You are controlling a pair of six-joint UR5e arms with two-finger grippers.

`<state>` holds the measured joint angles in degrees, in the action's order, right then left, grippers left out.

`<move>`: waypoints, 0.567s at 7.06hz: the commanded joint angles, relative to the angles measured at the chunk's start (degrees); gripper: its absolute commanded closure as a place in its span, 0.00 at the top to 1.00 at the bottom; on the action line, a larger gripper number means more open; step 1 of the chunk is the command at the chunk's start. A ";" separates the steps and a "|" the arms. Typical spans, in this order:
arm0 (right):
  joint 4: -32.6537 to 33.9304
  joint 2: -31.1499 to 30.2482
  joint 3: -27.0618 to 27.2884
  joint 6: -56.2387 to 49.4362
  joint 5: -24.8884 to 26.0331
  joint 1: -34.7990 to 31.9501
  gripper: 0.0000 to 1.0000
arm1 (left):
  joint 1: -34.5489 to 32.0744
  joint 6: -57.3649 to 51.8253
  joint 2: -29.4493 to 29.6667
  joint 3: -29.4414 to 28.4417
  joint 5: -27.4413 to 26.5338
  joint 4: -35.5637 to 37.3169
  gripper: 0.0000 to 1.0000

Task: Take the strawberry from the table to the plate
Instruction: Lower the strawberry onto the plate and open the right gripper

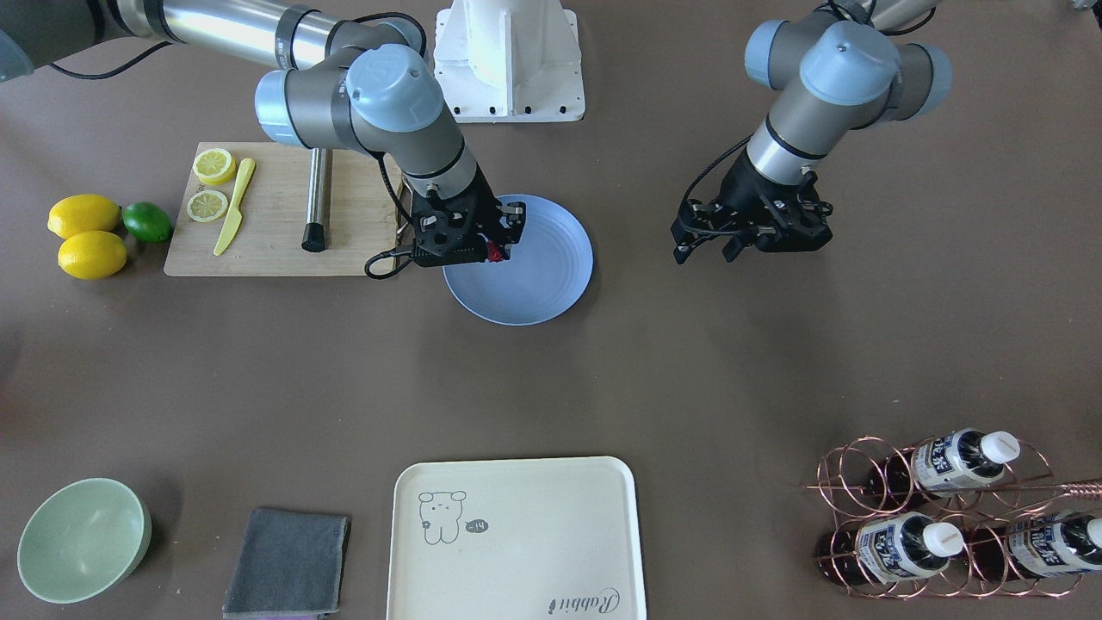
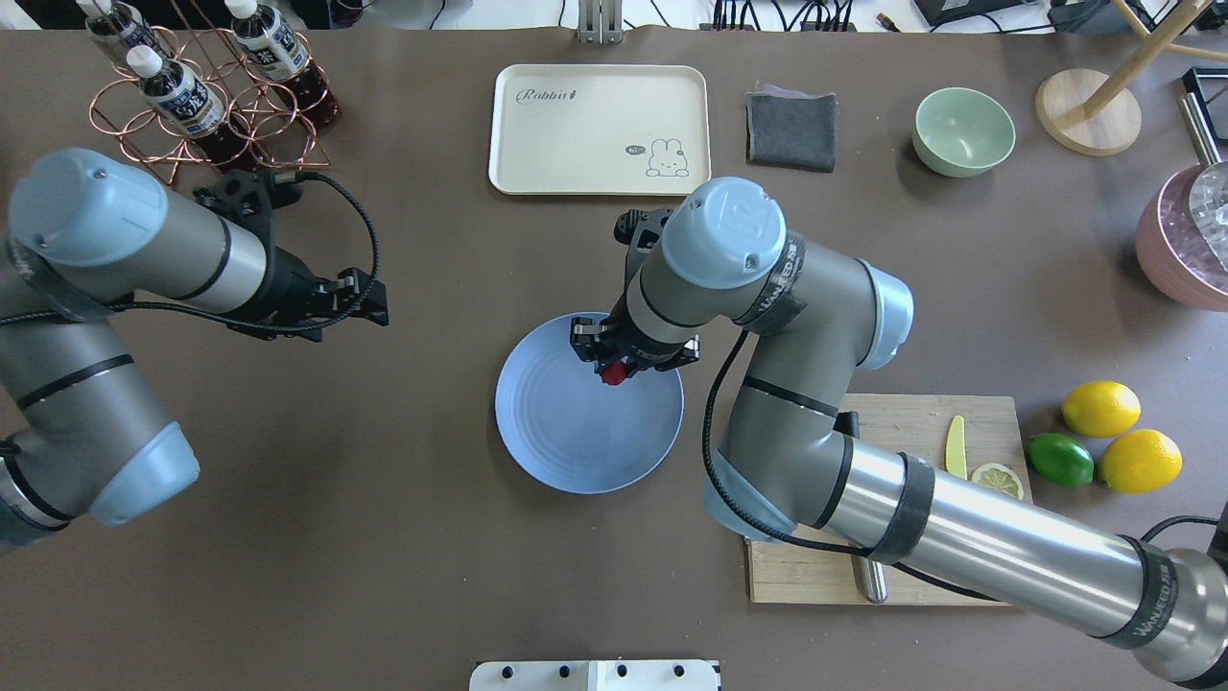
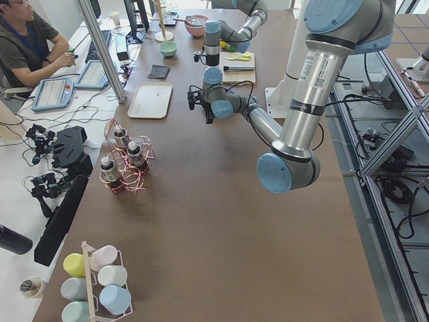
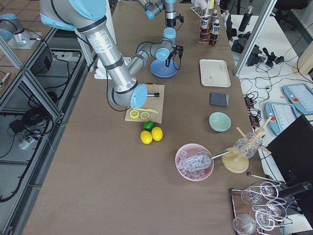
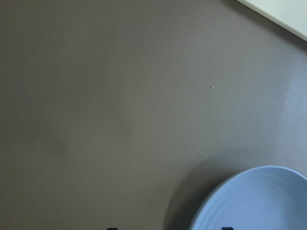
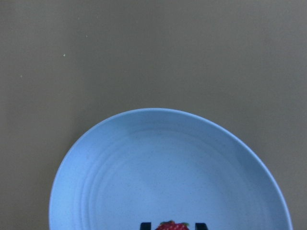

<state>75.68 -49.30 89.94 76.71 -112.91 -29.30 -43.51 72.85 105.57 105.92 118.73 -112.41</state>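
The strawberry [image 2: 614, 372], small and dark red, hangs between the fingertips of my right gripper [image 2: 615, 369], which is shut on it just above the light blue plate [image 2: 576, 437]. It is over the plate's far half, toward the side nearer my right arm. The front-facing view shows the strawberry [image 1: 494, 251] at the gripper's tip over the plate [image 1: 551, 284]. In the right wrist view only the strawberry's top [image 6: 172, 225] shows, at the bottom edge over the plate [image 6: 168, 167]. My left gripper [image 2: 377, 299] hovers open and empty over bare table [image 2: 384, 537], left of the plate.
A wooden cutting board [image 1: 275, 232] with lemon slices, a yellow knife and a steel rod lies beside the plate under my right arm. Two lemons and a lime [image 1: 146, 221] lie past it. A cream tray [image 2: 598, 128], grey cloth [image 2: 791, 131], green bowl [image 2: 963, 131] and bottle rack [image 2: 206, 106] line the far edge.
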 commanded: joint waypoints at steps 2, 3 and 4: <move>-0.44 1.66 -4.14 0.46 4.27 3.36 0.00 | -5.44 -6.14 -3.97 2.00 3.71 -0.09 0.87; -0.62 2.18 -5.37 0.37 4.54 3.63 0.00 | -5.44 -6.14 -3.97 2.18 3.71 -0.09 0.87; -0.71 2.19 -5.47 0.37 4.63 3.98 0.00 | -5.53 -6.14 -3.97 2.44 3.79 -0.09 0.88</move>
<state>75.11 -47.37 85.13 77.12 -108.58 -25.78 -48.88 66.81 101.68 108.04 122.40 -112.49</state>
